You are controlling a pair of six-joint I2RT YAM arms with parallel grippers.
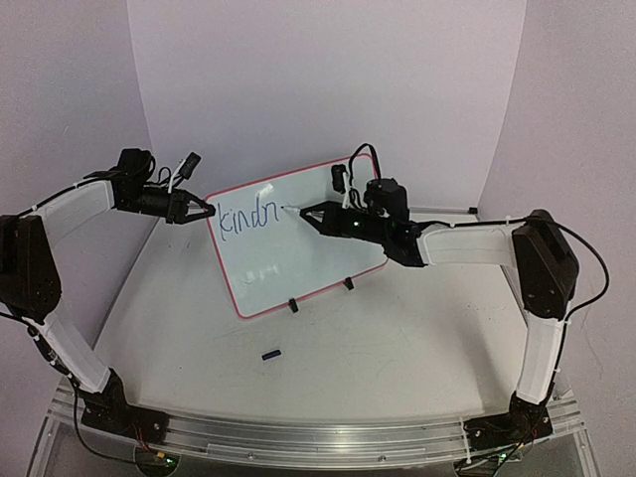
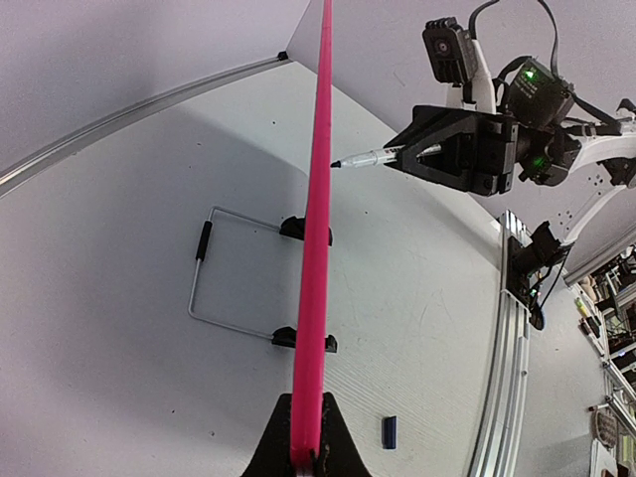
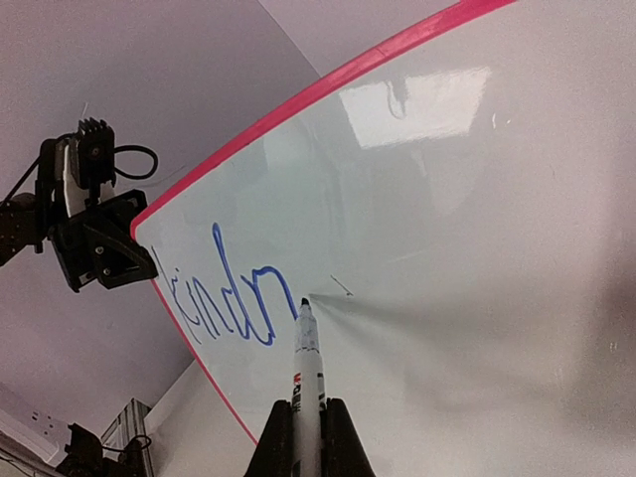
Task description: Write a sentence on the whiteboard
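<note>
The whiteboard [image 1: 298, 248], white with a red rim, stands tilted on two black feet mid-table. My left gripper [image 1: 204, 208] is shut on its left rim; in the left wrist view the red edge [image 2: 316, 248] runs up from between my fingers [image 2: 338, 452]. My right gripper [image 1: 306, 213] is shut on a white marker pen [image 3: 306, 378], its tip on the board just right of the writing. The sentence [image 3: 224, 298] is dark-blue letters reading "kindn" at the board's upper left, also in the top view [image 1: 246, 219]. The pen also shows in the left wrist view [image 2: 373, 157].
A small dark pen cap [image 1: 271, 354] lies on the table in front of the board, also in the left wrist view [image 2: 390, 431]. A wire stand [image 2: 204, 268] props the board from behind. Pale walls enclose the back and sides. An aluminium rail [image 1: 318, 432] runs along the near edge.
</note>
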